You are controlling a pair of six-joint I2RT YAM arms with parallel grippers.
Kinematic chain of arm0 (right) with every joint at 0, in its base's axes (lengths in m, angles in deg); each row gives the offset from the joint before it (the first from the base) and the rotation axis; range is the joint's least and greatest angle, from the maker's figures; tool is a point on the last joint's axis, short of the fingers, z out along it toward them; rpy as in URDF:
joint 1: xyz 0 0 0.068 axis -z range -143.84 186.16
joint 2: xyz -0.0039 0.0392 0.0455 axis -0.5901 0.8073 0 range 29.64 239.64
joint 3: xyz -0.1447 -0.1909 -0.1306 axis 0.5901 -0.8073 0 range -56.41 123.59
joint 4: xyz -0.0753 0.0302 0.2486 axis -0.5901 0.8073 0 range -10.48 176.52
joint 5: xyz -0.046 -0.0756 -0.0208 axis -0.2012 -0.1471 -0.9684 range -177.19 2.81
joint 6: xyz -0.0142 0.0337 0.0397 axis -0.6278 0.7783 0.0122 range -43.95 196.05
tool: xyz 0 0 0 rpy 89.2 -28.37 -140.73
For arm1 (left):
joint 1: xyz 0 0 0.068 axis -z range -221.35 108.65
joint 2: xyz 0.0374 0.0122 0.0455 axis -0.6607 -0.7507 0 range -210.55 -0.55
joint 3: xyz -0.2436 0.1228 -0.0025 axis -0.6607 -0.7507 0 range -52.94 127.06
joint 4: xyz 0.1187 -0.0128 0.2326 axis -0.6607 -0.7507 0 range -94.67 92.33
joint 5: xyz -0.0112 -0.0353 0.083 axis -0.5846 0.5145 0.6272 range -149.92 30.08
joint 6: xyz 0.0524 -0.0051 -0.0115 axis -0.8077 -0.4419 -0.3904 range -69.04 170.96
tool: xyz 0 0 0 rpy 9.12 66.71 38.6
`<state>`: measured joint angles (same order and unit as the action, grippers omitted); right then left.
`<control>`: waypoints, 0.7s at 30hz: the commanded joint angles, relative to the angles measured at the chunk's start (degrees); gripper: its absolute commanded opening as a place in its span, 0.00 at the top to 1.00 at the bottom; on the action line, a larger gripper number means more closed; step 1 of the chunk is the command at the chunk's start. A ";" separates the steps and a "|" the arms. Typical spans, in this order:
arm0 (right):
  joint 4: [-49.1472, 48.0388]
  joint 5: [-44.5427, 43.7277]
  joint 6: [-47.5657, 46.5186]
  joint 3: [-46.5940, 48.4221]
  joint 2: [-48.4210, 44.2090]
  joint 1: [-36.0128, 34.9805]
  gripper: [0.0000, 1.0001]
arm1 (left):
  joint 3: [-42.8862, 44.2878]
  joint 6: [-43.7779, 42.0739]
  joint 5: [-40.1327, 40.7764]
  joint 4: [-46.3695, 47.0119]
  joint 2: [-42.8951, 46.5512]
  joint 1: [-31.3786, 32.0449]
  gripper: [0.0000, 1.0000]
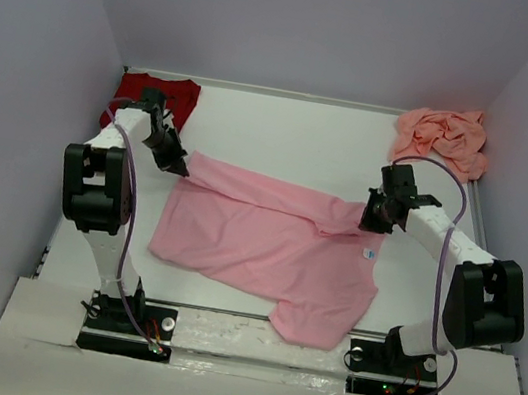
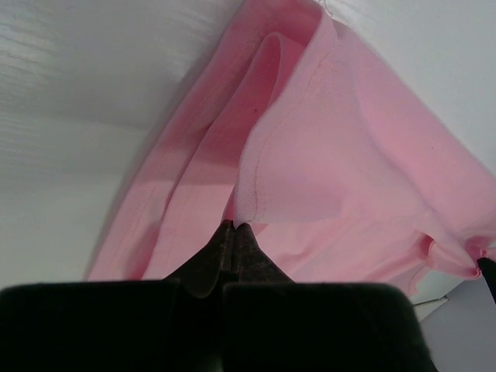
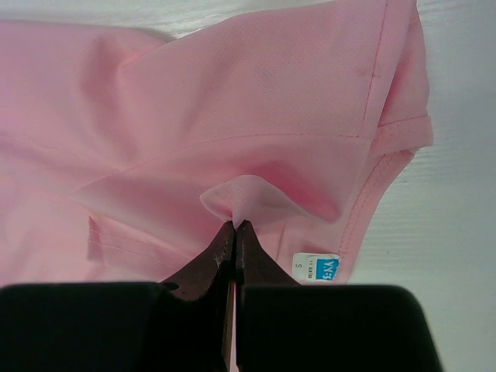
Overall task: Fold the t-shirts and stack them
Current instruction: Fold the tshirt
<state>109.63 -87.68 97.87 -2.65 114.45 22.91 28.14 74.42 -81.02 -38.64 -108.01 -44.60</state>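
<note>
The light pink t-shirt point(image 1: 266, 249) lies spread across the middle of the table, with its far edge lifted between my two grippers. My left gripper point(image 1: 180, 167) is shut on the shirt's far left corner, pinching a hem point(image 2: 249, 203). My right gripper point(image 1: 372, 221) is shut on a fold of the shirt point(image 3: 240, 203) beside its white neck label point(image 3: 316, 267). The dark red t-shirt point(image 1: 160, 94) lies at the far left corner behind my left arm. The salmon-pink t-shirt point(image 1: 444, 137) lies crumpled at the far right corner.
Lilac walls close the table at the back and both sides. The white table top point(image 1: 285, 135) shows bare between the far shirts. The arm bases point(image 1: 127, 322) stand at the near edge.
</note>
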 commanded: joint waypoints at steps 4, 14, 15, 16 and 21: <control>0.30 -0.65 -0.99 2.67 0.17 -0.54 1.00 | -4.34 1.23 1.33 -0.34 4.89 -1.15 1.00; -0.05 -0.56 -1.79 2.49 -0.35 -0.54 1.00 | -4.45 2.20 0.89 2.04 2.96 -4.57 1.00; 0.04 -0.65 -1.87 2.41 -0.44 -0.54 1.00 | -2.78 1.59 1.32 1.69 2.44 -4.75 1.00; -0.05 -0.74 -1.96 2.23 -0.44 -0.54 1.00 | -2.16 1.41 1.41 0.99 1.47 -5.10 1.00; -0.05 -0.48 -1.87 1.97 -0.27 -0.54 1.00 | 0.22 0.53 0.71 0.54 -0.73 -6.07 1.00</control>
<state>109.56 -87.61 96.80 -2.43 114.48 22.91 25.43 76.30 -79.84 -36.87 -107.46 -49.91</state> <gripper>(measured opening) 0.021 0.010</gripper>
